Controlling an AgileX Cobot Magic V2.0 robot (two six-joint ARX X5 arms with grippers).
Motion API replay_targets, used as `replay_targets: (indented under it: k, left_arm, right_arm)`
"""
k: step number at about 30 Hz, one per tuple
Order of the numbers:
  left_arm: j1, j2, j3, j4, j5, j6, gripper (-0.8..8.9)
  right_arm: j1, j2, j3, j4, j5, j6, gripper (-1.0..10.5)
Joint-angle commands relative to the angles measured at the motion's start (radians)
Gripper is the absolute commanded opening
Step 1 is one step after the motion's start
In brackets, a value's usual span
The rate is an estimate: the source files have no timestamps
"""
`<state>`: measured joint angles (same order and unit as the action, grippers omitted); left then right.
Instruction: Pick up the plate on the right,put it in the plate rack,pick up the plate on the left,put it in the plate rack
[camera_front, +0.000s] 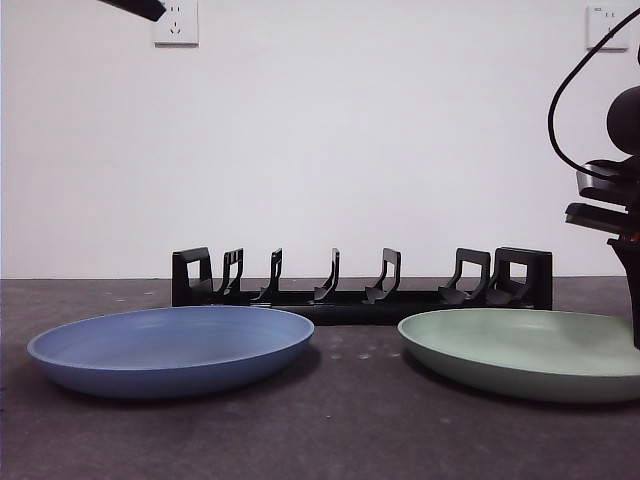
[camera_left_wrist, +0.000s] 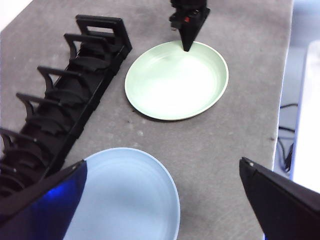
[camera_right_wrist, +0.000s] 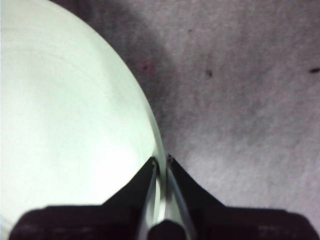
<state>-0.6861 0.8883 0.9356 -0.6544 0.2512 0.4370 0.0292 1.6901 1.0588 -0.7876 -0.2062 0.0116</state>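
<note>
The pale green plate (camera_front: 520, 350) lies flat on the table at the right, in front of the rack's right end. My right gripper (camera_right_wrist: 161, 161) is shut on its rim, one jaw inside and one outside; the front view shows this gripper (camera_front: 635, 335) at the right edge. The left wrist view shows the same gripper (camera_left_wrist: 188, 47) at the green plate's (camera_left_wrist: 175, 82) far rim. The blue plate (camera_front: 170, 348) lies at the left. Behind both stands the long black plate rack (camera_front: 360, 298), its slots holding nothing. My left gripper (camera_left_wrist: 162, 162) hangs open, high over the blue plate (camera_left_wrist: 125, 197).
The table's edge (camera_left_wrist: 287, 100) runs close beside the green plate, with a cable and floor beyond it. A white wall with sockets (camera_front: 176, 22) stands behind the rack. A black tip of the waiting arm (camera_front: 135, 8) shows at the top left.
</note>
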Motion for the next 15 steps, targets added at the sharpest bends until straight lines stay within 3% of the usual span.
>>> replay_targets:
  k: [1, 8, 15]
  left_arm:
    - [-0.032, 0.0, 0.002, 0.001, -0.032, 0.078, 6.38]
    - [-0.136, 0.002, 0.002, 0.018, -0.143, 0.237, 6.38]
    - [-0.242, 0.025, 0.002, 0.132, -0.283, 0.441, 6.38]
  right_arm:
    - [0.002, -0.007, 0.034, -0.045, 0.004, -0.001, -0.2]
    - [0.003, -0.037, 0.254, -0.28, -0.053, -0.05, -0.2]
    - [0.006, -0.053, 0.492, -0.474, -0.126, -0.085, -0.2]
